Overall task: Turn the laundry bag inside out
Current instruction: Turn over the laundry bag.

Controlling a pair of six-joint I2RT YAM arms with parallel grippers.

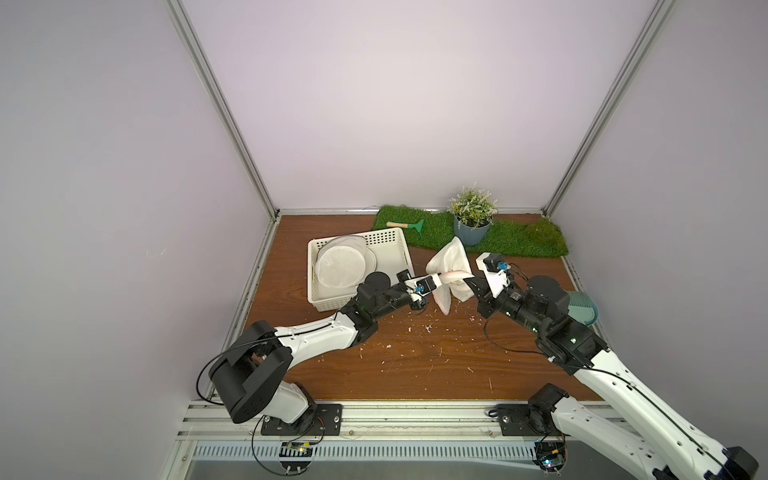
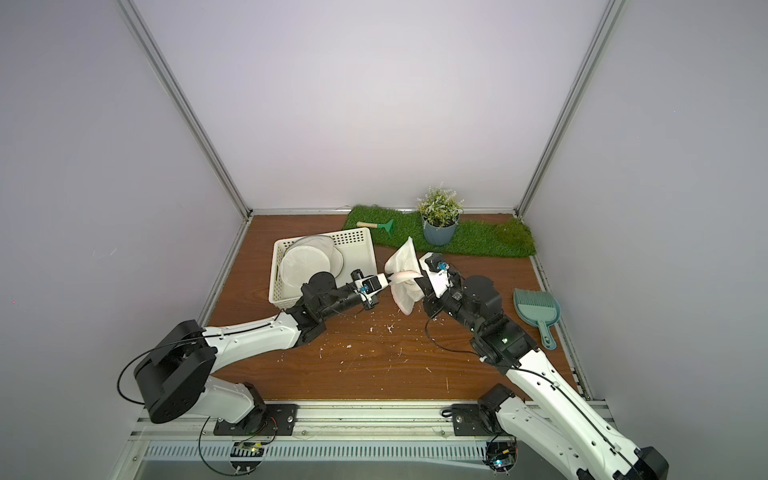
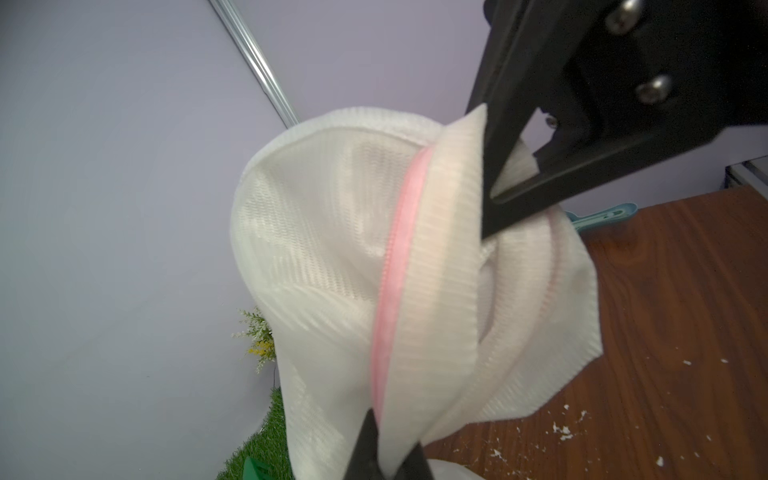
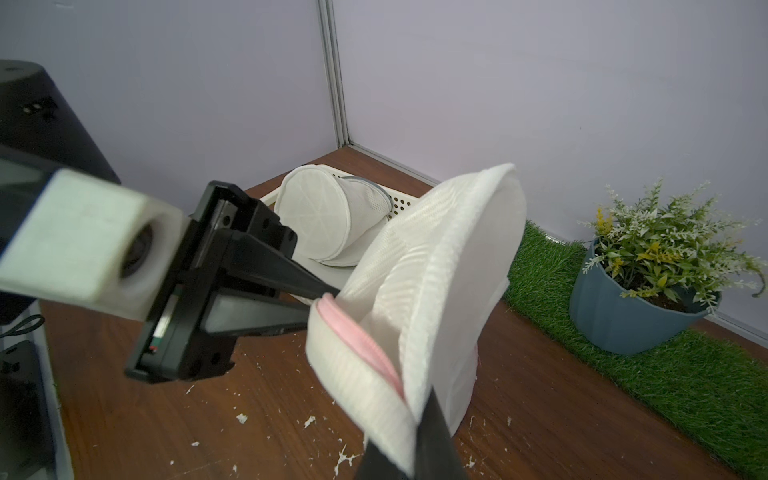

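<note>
A white mesh laundry bag with a pink zipper hangs above the wooden table, stretched between both grippers. My left gripper is shut on the bag's zipper edge from the left. From the right, my right gripper is shut on the opposite part of the same white rim. The bag's opening gapes a little between the two grips, and the round body bulges upward toward the back.
A white perforated basket at the back left holds other round mesh bags. A green turf mat along the back carries a potted plant and a small rake. A teal dustpan lies on the right. White crumbs dot the table.
</note>
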